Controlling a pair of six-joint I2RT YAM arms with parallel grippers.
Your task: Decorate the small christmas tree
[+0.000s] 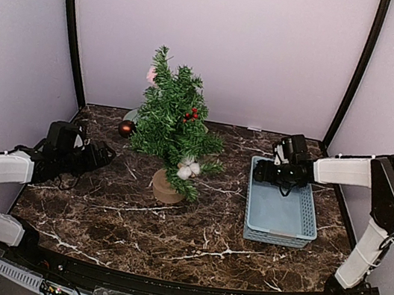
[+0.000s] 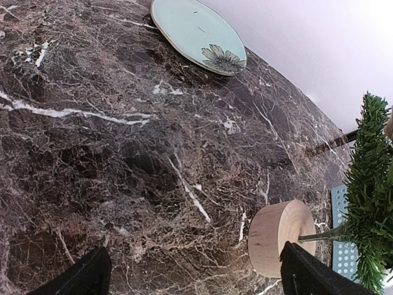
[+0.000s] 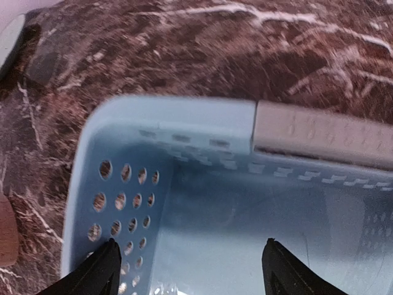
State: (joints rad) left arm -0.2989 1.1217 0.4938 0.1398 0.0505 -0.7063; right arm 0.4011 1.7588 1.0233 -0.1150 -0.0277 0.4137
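You are looking down on a dark marble table [image 1: 204, 240]. The small christmas tree [image 1: 173, 124] stands upright left of centre, toward the back, on its round wooden stump [image 1: 166, 188]. It already carries a red bauble [image 1: 126, 128] on its left side, red berries [image 1: 191, 113] near the middle and white fluffy balls [image 1: 190, 167] low on the right. Your right gripper [image 1: 261, 172] hangs over the far left corner of a blue perforated basket [image 1: 311, 220], fingers spread and nothing between them. There is no decoration there to reach in for. Your left gripper [image 1: 101, 154] hovers at the table's left, jaws wide and empty, pointing toward the tree as if waiting. The right wrist view is blurred, and no ornament can be made out in the basket. A pale pink shape near the treetop is too small to identify. A green flowered plate [image 2: 196, 31] behind the tree is mostly hidden from above.
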